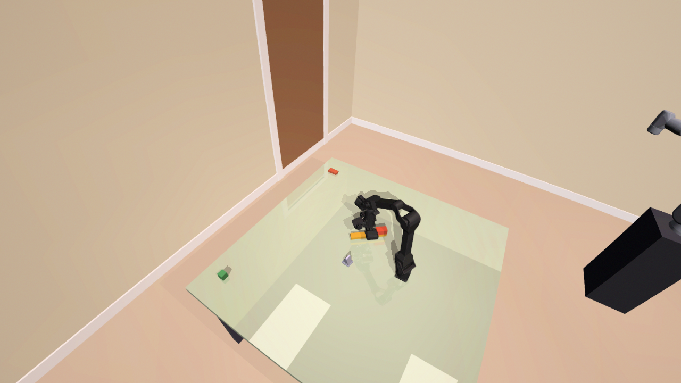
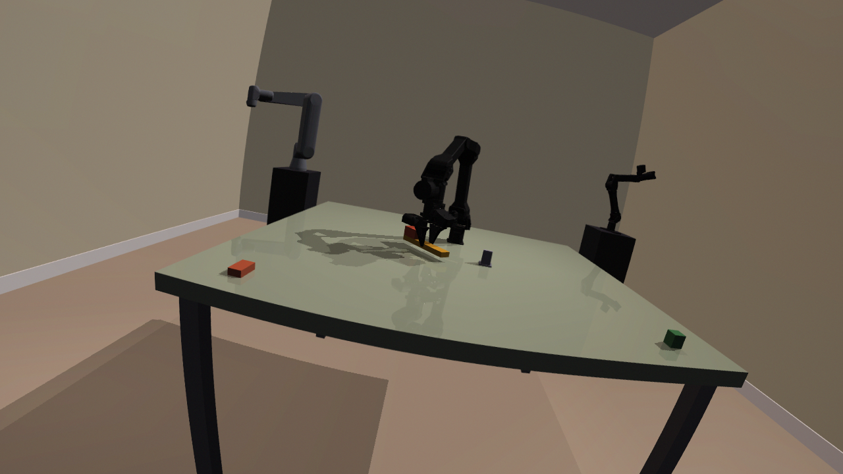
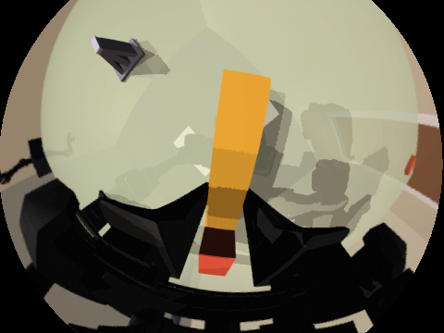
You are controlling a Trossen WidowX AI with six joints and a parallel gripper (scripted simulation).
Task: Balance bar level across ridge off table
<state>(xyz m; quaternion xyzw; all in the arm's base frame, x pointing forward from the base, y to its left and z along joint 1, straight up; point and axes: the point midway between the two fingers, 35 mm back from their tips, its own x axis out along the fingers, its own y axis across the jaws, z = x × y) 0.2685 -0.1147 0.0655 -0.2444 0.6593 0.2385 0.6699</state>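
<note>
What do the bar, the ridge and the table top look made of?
Bar: matte, flat-coloured, orange with a thicker red end; painted wood or plastic, can't tell which. The gripper is shut on it near the red end. Ridge: purplish-grey wedge, dull, plastic or metal. Table top: glossy pale green; mirrors the arm, so glass or lacquer.

Top view: high in a room corner, far off, looking down on my whole table (image 1: pixel 295 228). Exterior view: near table height, facing my arm across the far edge. Wrist view: rides above my gripper (image 3: pixel 216 235), close, facing the tabletop. All three share the ridge (image 1: pixel 347 259).
</note>
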